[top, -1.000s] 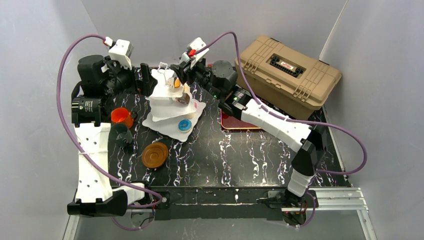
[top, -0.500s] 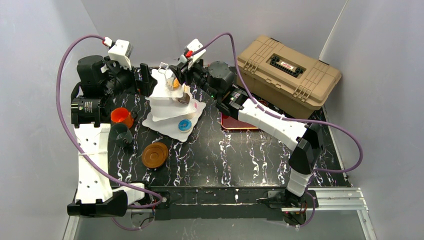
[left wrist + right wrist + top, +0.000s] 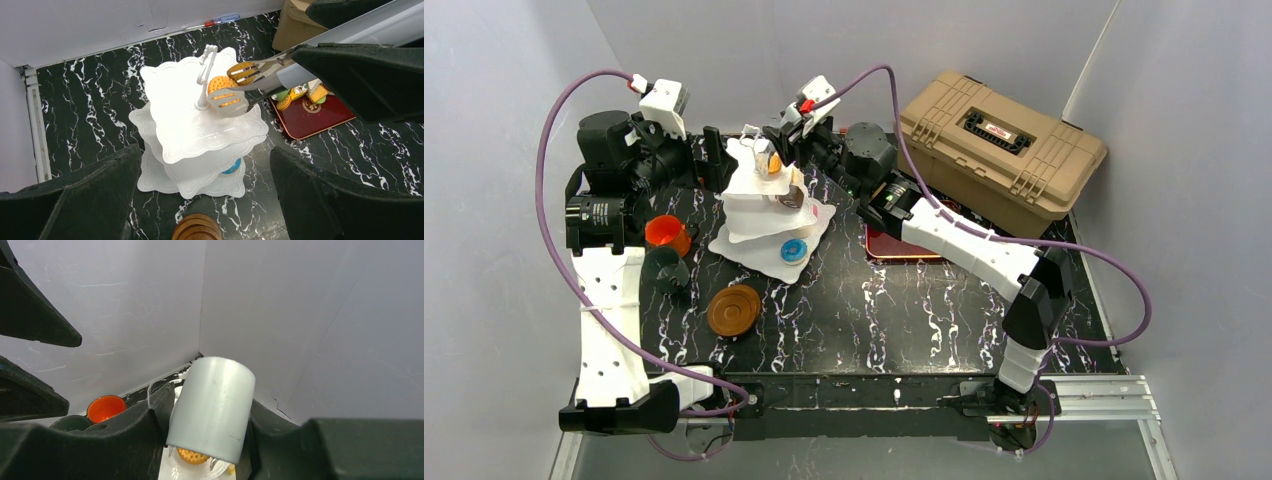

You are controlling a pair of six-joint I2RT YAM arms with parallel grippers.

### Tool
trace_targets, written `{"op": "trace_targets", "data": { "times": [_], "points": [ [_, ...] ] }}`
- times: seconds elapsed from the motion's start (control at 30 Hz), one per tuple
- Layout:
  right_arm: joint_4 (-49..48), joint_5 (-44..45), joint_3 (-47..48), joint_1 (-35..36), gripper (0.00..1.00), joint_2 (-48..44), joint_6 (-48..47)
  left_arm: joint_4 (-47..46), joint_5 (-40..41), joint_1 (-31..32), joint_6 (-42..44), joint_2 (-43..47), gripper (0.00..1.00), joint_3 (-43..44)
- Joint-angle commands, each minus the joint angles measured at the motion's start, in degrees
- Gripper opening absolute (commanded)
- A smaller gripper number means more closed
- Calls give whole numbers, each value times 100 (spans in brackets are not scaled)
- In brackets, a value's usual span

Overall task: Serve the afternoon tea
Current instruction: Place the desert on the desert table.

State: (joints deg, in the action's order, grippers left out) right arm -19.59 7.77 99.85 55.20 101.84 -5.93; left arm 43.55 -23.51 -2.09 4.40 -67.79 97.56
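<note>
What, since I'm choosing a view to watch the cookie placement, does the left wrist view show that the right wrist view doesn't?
Left wrist only: all three tiers of the stand, the red tray with pastries, and the saucers. Right wrist only: the orange cup and the dark cup. Both: the tongs open around the cookie at the stand's top tier.

Bright, even light with soft, faint shadows.

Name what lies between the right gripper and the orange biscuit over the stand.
Metal tongs, held in the right gripper, open around the biscuit: left wrist view.
</note>
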Motion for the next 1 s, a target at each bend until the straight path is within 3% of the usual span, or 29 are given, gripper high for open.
{"op": "trace_targets", "data": {
  "times": [0.0, 0.23, 0.7, 0.97],
  "points": [
    [-576, 32, -83, 26, 51, -481, 31, 22, -153, -29, -38, 142, 99, 119],
    [-680, 112, -323, 19, 53, -667, 22, 22, -193, -33, -53, 125, 99, 150],
    [-758, 316, -885, -327, 48, -1352, 123, 35, -206, -32, -42, 100, 99, 174],
    [-684, 555, -2396, -1082, 47, -2269, 346, 40, -248, -35, -51, 89, 99, 151]
  ]
}}
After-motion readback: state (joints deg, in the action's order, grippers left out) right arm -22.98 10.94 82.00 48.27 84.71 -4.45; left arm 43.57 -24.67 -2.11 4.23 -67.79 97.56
